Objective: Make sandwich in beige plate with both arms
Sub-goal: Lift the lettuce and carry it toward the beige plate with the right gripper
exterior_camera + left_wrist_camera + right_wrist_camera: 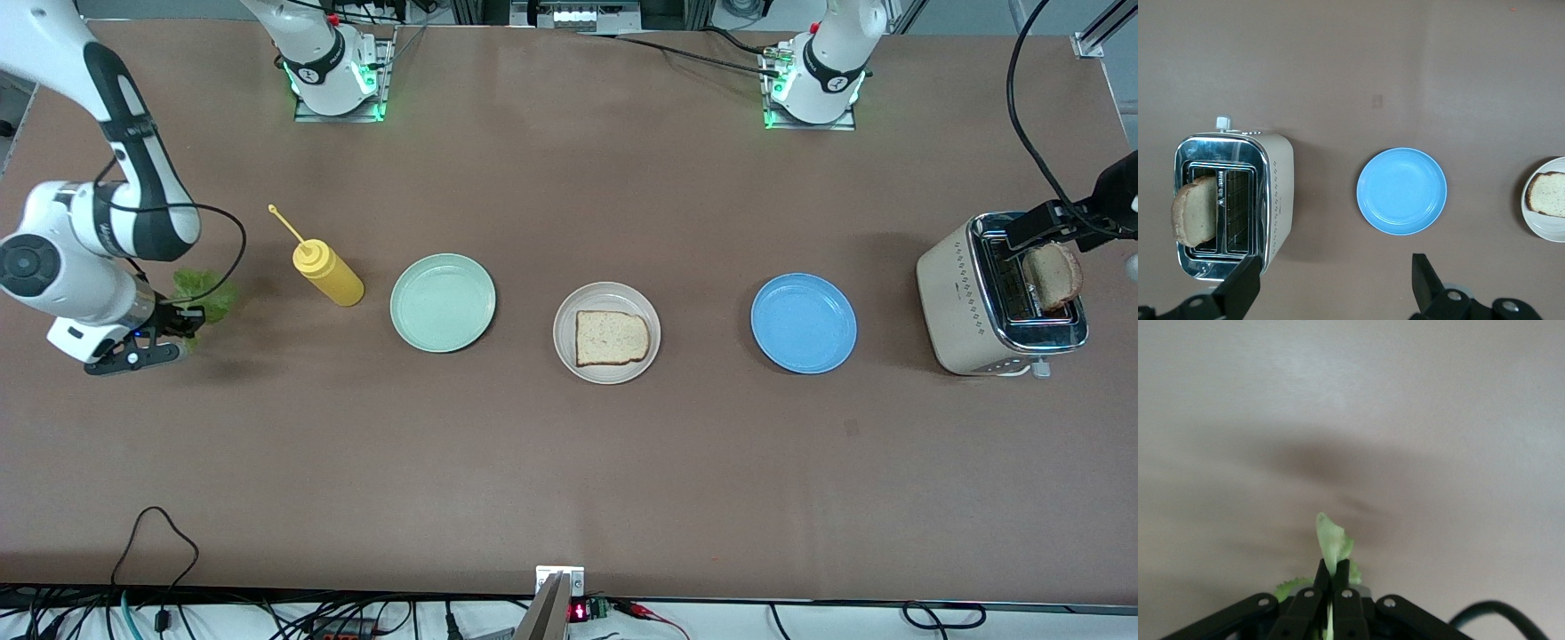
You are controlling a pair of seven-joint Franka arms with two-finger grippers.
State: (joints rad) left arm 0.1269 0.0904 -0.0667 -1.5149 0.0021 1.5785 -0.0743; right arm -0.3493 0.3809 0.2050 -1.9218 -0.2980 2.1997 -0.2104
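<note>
Pinching lettuce [203, 295], right gripper [182, 331] near table edge [18, 427].

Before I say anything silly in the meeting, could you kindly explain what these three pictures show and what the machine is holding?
Two white robot arms stand at a brown table. The wide picture looks down from a high camera facing them; each of the other two comes from a camera on one arm's wrist. In a row lie a yellow squeeze bottle, a mint-green plate, a beige plate with one bread slice, a blue plate and a toaster with a second slice sticking out. The right gripper is shut on a lettuce leaf at its end of the table. The left gripper hangs open above the toaster.
</note>
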